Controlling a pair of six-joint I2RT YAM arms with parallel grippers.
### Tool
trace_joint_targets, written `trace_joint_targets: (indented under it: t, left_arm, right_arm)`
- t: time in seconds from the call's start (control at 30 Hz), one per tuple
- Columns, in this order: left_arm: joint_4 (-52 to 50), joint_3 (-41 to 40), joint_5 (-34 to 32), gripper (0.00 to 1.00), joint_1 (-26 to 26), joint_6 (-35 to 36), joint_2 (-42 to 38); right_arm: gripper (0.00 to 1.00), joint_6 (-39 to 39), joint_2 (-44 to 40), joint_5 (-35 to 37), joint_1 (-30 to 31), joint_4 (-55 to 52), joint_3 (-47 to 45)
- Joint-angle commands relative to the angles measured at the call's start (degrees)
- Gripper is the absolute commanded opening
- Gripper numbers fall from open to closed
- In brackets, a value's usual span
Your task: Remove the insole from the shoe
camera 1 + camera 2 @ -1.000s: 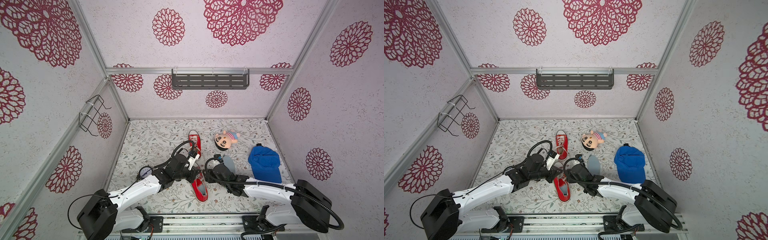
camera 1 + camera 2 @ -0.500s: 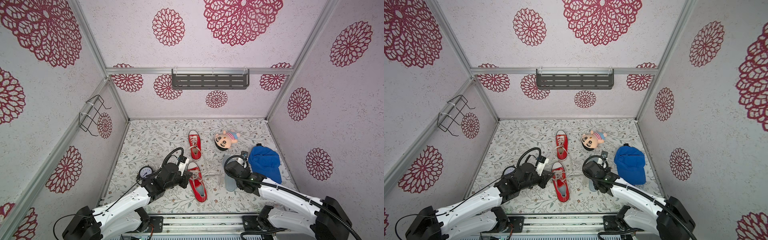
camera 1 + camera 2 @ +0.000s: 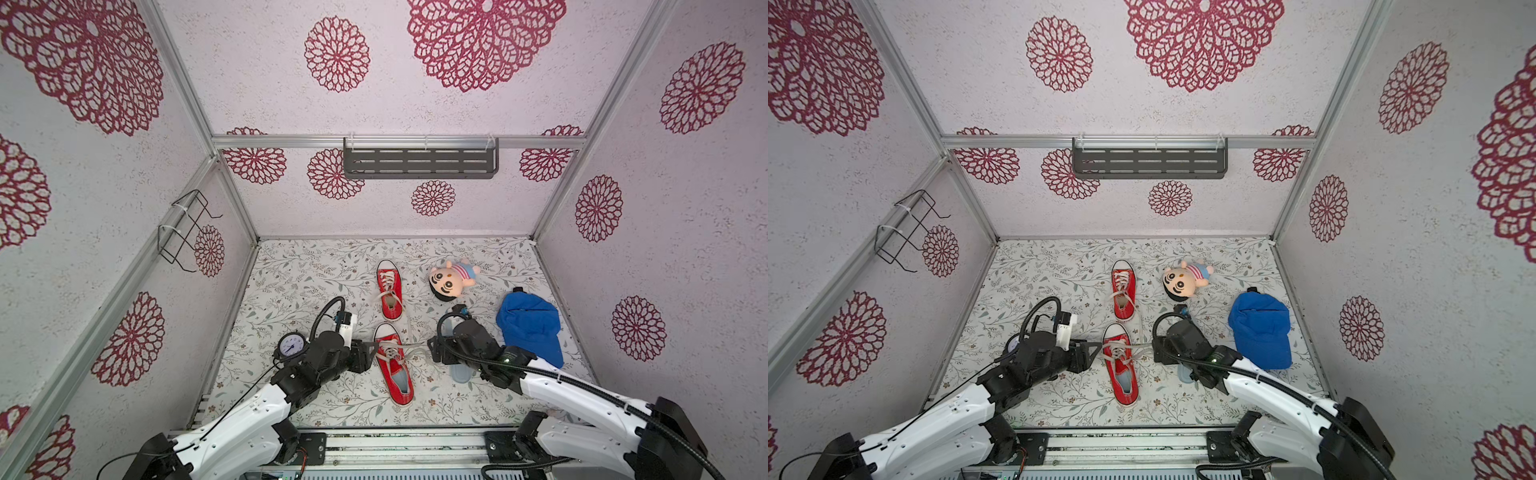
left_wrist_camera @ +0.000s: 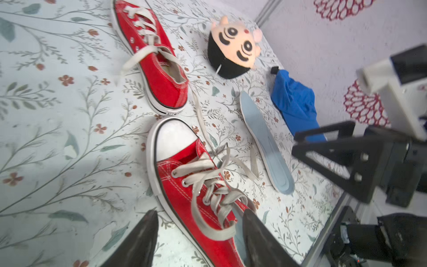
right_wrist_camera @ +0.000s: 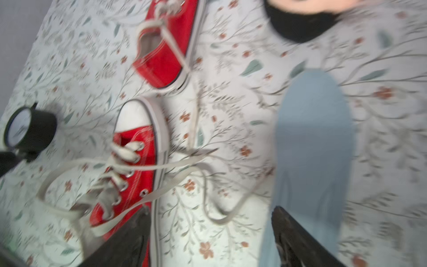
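Two red shoes lie mid-floor in both top views: a near shoe (image 3: 394,368) (image 3: 1122,368) with loose laces and a far shoe (image 3: 389,289). A pale blue insole (image 4: 265,143) (image 5: 314,138) lies flat on the floor to the right of the near shoe, mostly under my right arm from above (image 3: 460,374). The near shoe's opening shows blue-grey inside (image 3: 401,379). My left gripper (image 3: 368,353) (image 4: 198,222) stands open at the near shoe's (image 4: 196,185) left side, just short of its laced part. My right gripper (image 3: 434,351) (image 5: 208,228) is open between shoe and insole, holding nothing.
A plush doll (image 3: 451,280) lies behind the insole and a blue cap (image 3: 530,328) to its right. A small round clock (image 3: 291,345) stands by my left arm. A grey shelf (image 3: 419,162) hangs on the rear wall, a wire rack (image 3: 187,228) on the left wall.
My left gripper, shut a second ago, drew back left and now stands open at the near shoe. My right arm swung right, then returned toward the shoe, jaws wider. The insole stayed put.
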Motion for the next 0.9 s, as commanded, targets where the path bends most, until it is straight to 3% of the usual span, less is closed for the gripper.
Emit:
trace_joint_targets:
  t: [0.0,0.13,0.2,0.27,0.37,0.47,0.57,0.73,0.87]
  left_arm:
    - [1.7,-3.3,4.3,0.7,3.7,-7.5,-3.4]
    - [6.9,-6.1,10.5,0.83,8.5,-11.6,-3.8]
    - [9.9,-5.4,13.7,0.86,10.8,-11.4,-1.3]
    - [11.9,-3.8,16.3,0.87,12.4,-9.9,3.8]
    - [16.4,-1.6,19.0,0.88,13.6,-8.7,13.5]
    - [22.8,0.7,21.5,0.9,14.0,-9.0,23.7]
    - [29.0,2.9,23.0,0.93,14.1,-10.0,32.3]
    - [38.2,6.7,25.9,0.92,14.0,-12.0,43.7]
    - [44.0,8.9,28.4,0.85,13.9,-13.4,50.6]
  right_arm:
    - [0.85,-1.2,5.6,-8.6,5.4,2.7,3.7]
    - [0.84,-0.1,11.6,-8.3,9.1,4.1,5.8]
    - [0.79,0.7,13.7,-6.9,9.5,3.4,6.3]
    - [0.71,1.3,15.5,-4.6,9.4,0.8,7.5]
    - [0.53,1.6,17.2,-2.4,9.4,-2.6,8.9]
    - [0.42,1.9,17.4,-2.3,9.4,-3.0,8.9]
    - [0.38,2.3,16.9,-2.1,9.4,-2.7,8.7]
    - [0.25,2.4,17.4,-2.6,9.5,-2.3,8.7]
    - [0.23,2.9,17.6,-2.2,9.4,-3.9,8.5]
